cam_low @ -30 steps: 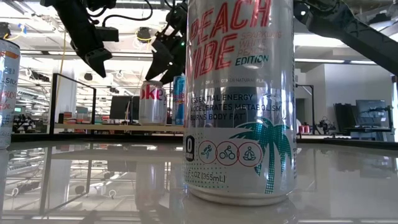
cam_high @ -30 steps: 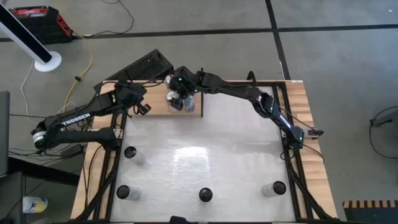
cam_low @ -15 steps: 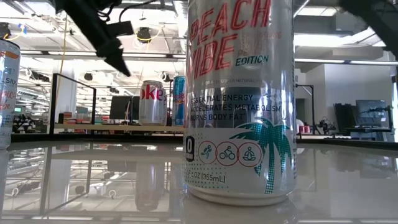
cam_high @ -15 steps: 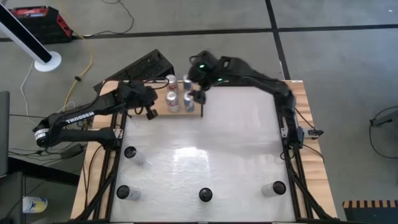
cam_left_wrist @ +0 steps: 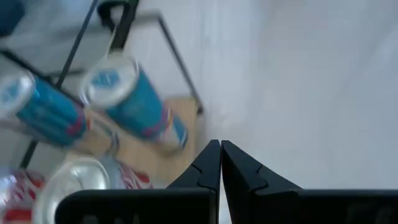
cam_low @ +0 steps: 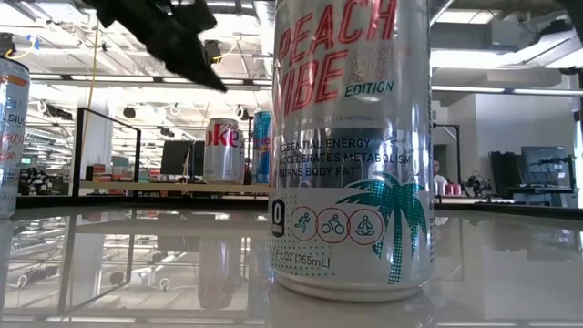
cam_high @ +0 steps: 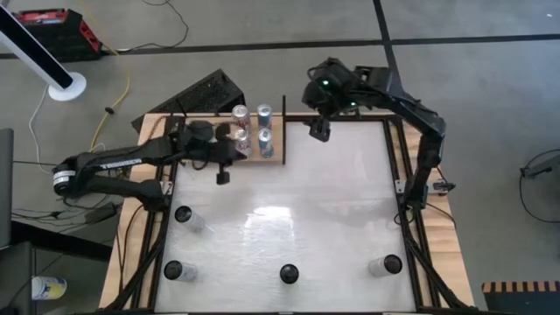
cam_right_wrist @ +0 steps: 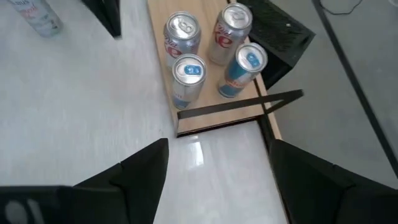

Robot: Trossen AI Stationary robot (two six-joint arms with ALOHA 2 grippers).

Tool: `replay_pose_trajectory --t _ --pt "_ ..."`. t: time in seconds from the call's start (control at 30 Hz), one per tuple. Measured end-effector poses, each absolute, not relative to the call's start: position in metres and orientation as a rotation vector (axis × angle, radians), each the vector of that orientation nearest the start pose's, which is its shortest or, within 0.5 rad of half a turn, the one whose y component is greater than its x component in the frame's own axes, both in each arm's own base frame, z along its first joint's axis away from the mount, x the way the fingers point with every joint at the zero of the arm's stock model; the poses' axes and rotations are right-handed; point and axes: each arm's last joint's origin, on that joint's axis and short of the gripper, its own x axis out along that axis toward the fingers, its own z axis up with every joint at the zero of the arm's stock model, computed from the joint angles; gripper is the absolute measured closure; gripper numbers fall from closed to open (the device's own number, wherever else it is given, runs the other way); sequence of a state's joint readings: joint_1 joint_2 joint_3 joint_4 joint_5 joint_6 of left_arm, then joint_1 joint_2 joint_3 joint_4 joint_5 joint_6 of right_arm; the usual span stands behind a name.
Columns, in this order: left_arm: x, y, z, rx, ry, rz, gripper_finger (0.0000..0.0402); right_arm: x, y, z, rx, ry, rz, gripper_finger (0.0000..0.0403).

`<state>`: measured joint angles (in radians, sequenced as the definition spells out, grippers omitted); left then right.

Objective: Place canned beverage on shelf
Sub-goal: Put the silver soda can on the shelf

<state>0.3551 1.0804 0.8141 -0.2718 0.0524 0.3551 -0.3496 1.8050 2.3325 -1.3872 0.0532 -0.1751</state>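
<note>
The shelf [cam_high: 255, 156], a light-wood plank with thin black uprights, sits at the table's far edge, left of centre. Several cans [cam_right_wrist: 188, 71] stand upright on it: two silver-and-red, two blue. My right gripper [cam_right_wrist: 217, 177] hangs open and empty, high above the table's far edge, to the right of the shelf [cam_right_wrist: 158, 68]. My left gripper [cam_high: 221, 176] is shut on nothing, hovering just off the shelf's near edge; its joined fingertips [cam_left_wrist: 221, 163] point slantwise down past the blue cans [cam_left_wrist: 130, 99].
Several more cans stand on the white tabletop: one at the left [cam_high: 183, 213] and three along the near edge [cam_high: 289, 273]; the middle one fills the low view [cam_low: 351, 146]. A black box [cam_high: 203, 93] lies on the floor beyond the shelf.
My right gripper has risen from among the cans on the shelf and drawn back up and toward the table's right, leaving the cans standing. My left gripper, still shut, has swung toward the right along the shelf's near edge and turned its fingers about.
</note>
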Motion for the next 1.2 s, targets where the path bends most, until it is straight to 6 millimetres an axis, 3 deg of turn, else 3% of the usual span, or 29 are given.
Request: replay_pose_trajectory --t 0.1,0.2,0.33,0.6,0.77,0.93,1.2 --pt "0.23 0.081 0.267 0.252 0.63 0.243 0.0401 0.3 -0.11 0.466 -0.037 0.865 -0.303 0.0101" --pt "0.241 0.086 0.255 0.264 0.68 0.292 0.0401 0.295 -0.108 0.456 -0.037 0.866 -0.302 0.0101" --pt "0.244 0.09 0.248 0.292 0.741 0.395 0.0401 0.283 -0.103 0.429 -0.021 0.802 -0.311 0.0101" --pt "0.246 0.09 0.252 0.281 0.7 0.411 0.0401 0.242 -0.083 0.362 0.039 0.633 -0.323 0.0101" --pt "0.248 0.092 0.255 0.286 0.668 0.447 0.0401 0.218 -0.076 0.335 0.098 0.574 -0.349 0.0101" --pt "0.246 0.097 0.255 0.294 0.678 0.509 0.0401 0.203 -0.07 0.321 0.141 0.54 -0.361 0.0101" --pt "0.242 0.106 0.255 0.274 0.685 0.558 0.0402 0.198 -0.068 0.317 0.158 0.527 -0.366 0.0101"
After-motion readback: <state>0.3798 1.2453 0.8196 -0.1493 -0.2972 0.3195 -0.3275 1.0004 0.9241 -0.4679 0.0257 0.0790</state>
